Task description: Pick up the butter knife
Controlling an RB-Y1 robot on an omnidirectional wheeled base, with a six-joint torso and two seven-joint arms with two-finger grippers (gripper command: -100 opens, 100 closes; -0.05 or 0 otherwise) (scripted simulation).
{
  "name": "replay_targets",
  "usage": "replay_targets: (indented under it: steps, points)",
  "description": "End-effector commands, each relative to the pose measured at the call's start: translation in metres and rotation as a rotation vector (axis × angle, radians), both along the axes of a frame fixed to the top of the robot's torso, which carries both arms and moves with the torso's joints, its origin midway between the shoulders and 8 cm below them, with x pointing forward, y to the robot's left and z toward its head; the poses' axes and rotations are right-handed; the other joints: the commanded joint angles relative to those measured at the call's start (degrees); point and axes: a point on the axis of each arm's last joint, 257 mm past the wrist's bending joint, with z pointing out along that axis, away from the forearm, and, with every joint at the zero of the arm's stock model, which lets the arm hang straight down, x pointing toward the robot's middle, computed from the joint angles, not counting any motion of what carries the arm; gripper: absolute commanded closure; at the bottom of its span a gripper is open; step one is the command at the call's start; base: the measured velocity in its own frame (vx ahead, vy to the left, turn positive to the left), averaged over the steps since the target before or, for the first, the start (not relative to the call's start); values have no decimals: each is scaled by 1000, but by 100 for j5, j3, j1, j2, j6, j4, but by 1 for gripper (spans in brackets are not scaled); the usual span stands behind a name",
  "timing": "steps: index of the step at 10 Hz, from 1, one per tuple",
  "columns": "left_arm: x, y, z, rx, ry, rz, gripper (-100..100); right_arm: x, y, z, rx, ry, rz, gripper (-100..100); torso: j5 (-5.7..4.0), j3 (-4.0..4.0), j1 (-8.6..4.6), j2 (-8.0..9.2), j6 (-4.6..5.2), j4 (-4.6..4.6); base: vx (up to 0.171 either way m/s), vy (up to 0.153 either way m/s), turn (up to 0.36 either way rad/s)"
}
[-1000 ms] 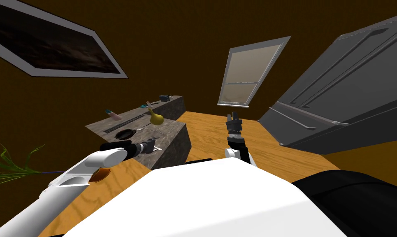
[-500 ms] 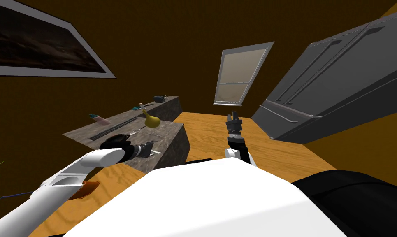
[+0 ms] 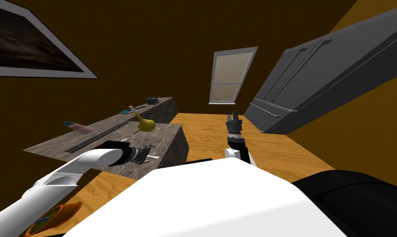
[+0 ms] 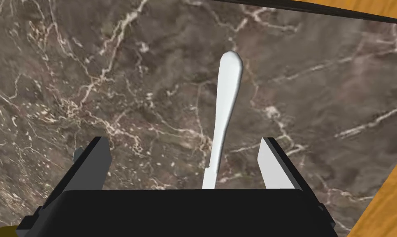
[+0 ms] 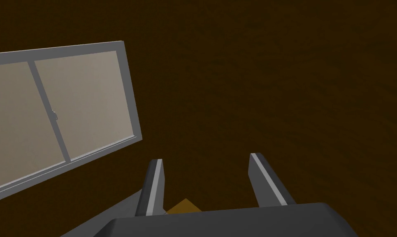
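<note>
**Left arm, working.** The left gripper [image 4: 182, 142] hangs over the tabletop [image 4: 90, 74], a dark veined slab, with its fingers [image 4: 275, 164] spread wide and nothing gripped. The head view shows the left gripper [image 3: 146, 153] above the near corner of the tabletop [image 3: 111, 131], at about 10 o'clock from the robot.

**Butter knife.** The butter knife [image 4: 226, 107] lies flat on the tabletop, inside the gap between the fingers. Take 12 o'clock as the direction in which the fingers point. The long axis of the knife then runs from 6 o'clock, where it passes under the gripper body, to a rounded end at about 12 to 1 o'clock. The knife lies nearer the right-hand finger than the other and appears to touch neither. The fingers would therefore close across its narrow width. A small sideways correction would probably centre it before descent.

**Right arm, idle.** The right gripper [image 3: 233, 117] is raised at 12 o'clock, well apart from the knife. Its fingers [image 5: 154, 185] stand apart and hold nothing.

**Further off.** A yellow gourd [image 3: 145, 124] stands on the tabletop beyond the left gripper.
</note>
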Motion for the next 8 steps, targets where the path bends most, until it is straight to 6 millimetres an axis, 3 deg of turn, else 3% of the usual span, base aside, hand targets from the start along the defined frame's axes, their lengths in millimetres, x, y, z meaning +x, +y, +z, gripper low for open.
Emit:
replay_targets:
  steps: [1, 4, 6, 7, 8]
  points:
    - [-17, 5, -6, 19, 69, -1, -100, 0, 0, 0, 0, 0, 0, 0, 0, 0, 0, 0, 0, 0, -2, 99, -270]
    - [-42, 14, -11, 47, 164, -1, -100, 0, 0, 0, 0, 0, 0, 0, 3, 0, 8, 0, -5, 0, -7, 94, -167]
    - [-44, 15, -12, 49, 168, 0, -100, 0, 0, 0, 0, 0, 0, 0, 0, 1, -6, 1, -5, 0, -10, 41, -80]
    - [-45, 16, -12, 50, 172, 0, 0, 0, 0, 0, 0, 0, 0, 0, -2, 0, -19, -1, -7, 0, -1, 5, 4]
    - [-47, 20, -25, 50, 168, 13, -100, 0, 0, 0, 0, 0, 0, 0, -5, -1, -27, -3, -6, 0, -10, -6, -95]
